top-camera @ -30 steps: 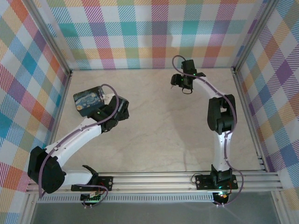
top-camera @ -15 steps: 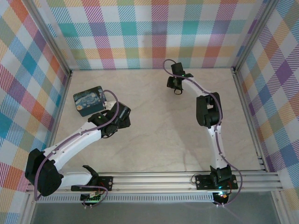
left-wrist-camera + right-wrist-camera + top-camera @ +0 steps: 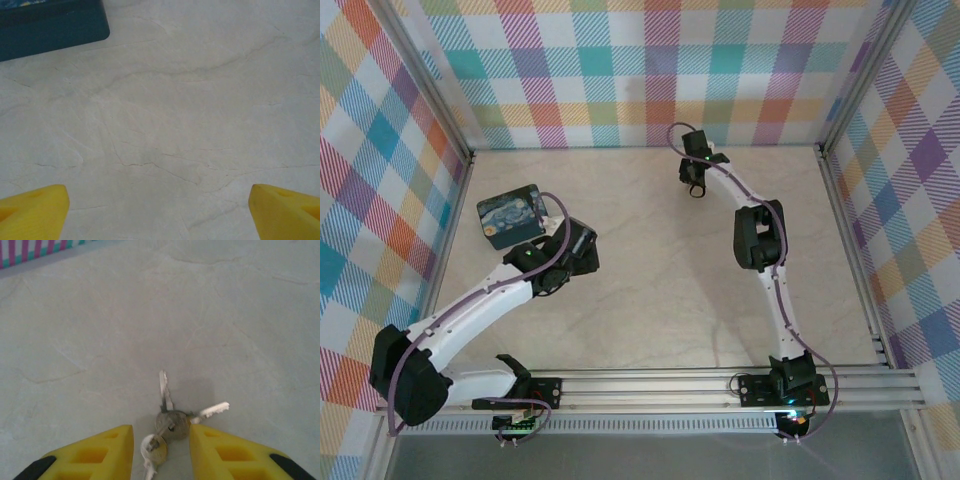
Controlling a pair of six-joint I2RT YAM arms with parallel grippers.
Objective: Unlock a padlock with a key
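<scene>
Box (image 3: 512, 216) near left wall (image 3: 380, 200), bare table (image 3: 650, 280) around; left gripper (image 3: 159, 200) spread wide; right gripper (image 3: 161, 440) half-spread, straddling key (image 3: 172, 424).

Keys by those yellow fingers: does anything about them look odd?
Slightly: it is a bunch of three keys, joined at their heads and splayed apart on the table, between the jaws of the right gripper. Nothing looks bent or broken.
</scene>
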